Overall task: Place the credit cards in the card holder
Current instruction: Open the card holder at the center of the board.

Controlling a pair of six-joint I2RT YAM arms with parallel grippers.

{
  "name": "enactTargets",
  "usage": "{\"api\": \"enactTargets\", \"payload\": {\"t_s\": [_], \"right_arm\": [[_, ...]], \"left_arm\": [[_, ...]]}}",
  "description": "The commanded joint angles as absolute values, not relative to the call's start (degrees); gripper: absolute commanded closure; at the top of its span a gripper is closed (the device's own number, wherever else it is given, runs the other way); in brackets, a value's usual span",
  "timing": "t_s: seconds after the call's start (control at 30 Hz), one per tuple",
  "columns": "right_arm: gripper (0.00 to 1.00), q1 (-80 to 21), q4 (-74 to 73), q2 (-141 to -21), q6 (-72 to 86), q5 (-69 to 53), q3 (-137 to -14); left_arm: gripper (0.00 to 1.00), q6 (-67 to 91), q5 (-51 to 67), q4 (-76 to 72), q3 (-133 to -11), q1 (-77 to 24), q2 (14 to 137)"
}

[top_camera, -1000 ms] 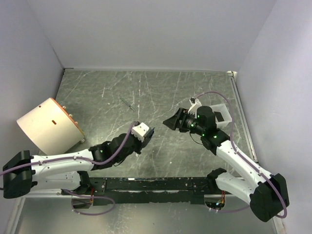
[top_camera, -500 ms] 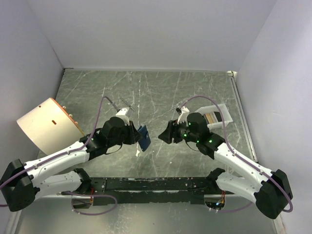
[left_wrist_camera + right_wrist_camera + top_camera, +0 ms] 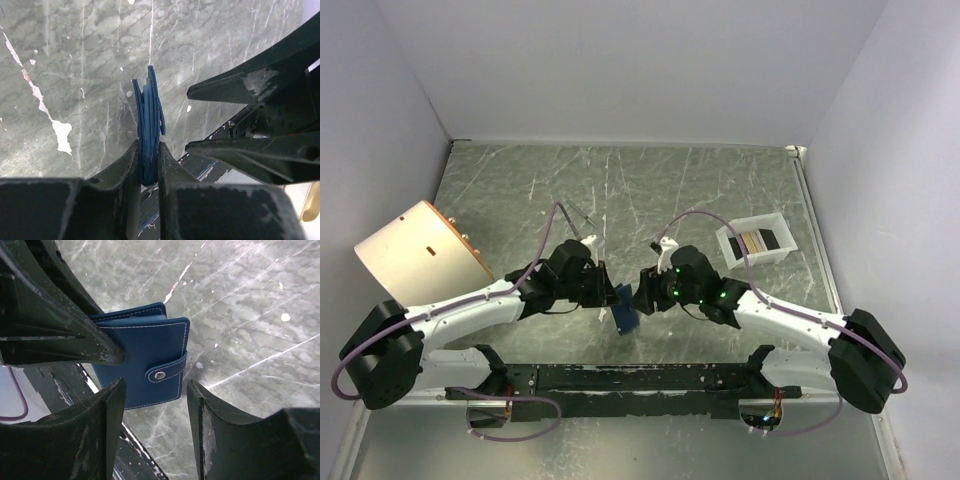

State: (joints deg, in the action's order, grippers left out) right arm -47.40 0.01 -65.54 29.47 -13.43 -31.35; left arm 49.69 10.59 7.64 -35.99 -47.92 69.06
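Note:
The card holder [image 3: 626, 308] is a dark blue case, snapped closed, held up off the table near the front centre. My left gripper [image 3: 612, 297] is shut on its edge. In the left wrist view the card holder [image 3: 149, 115] shows edge-on, pinched between the two fingers of the left gripper [image 3: 149, 150]. My right gripper [image 3: 642, 292] faces it from the right, open. In the right wrist view the card holder [image 3: 145, 355] with its snap tab [image 3: 167, 371] hangs just beyond the spread fingers of the right gripper [image 3: 156, 385]. The credit cards [image 3: 754, 242], dark and tan, lie in the white tray.
The white tray [image 3: 728, 246] sits at the right of the table. A large cream drum-like object [image 3: 415, 255] rests at the left wall. A black rail [image 3: 640, 378] runs along the near edge under both arms. Walls close in the back and both sides.
Both arms have swung to the front centre. The left gripper brought the card holder there, and the right gripper came to face it, its jaws a little narrower.

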Motion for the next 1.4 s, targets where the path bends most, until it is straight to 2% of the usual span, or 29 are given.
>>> {"api": "enactTargets", "payload": {"t_s": [0.0, 0.77, 1.0, 1.13, 1.37], "right_arm": [[0.49, -49.82, 3.23, -66.93, 29.01, -10.12, -31.29], [0.57, -51.37, 4.71, -76.53, 27.35, -10.07, -31.93], [0.67, -51.39, 1.42, -77.32, 27.35, -5.4, -32.84], [0.76, -51.4, -3.38, -77.36, 26.63, -1.39, -34.7], [0.89, -51.37, -5.08, -77.16, 26.82, -1.61, -35.38]], "left_arm": [[0.89, 52.04, 14.64, 5.79, -36.13, -46.88, 70.16], [0.89, 50.39, 16.26, 9.72, -37.25, -45.62, 75.61], [0.88, 49.86, 16.16, 9.43, -36.69, -45.61, 75.99], [0.88, 49.6, 16.43, 9.19, -36.17, -45.57, 76.45], [0.88, 49.46, 16.51, 8.65, -35.53, -45.61, 76.64]]}}
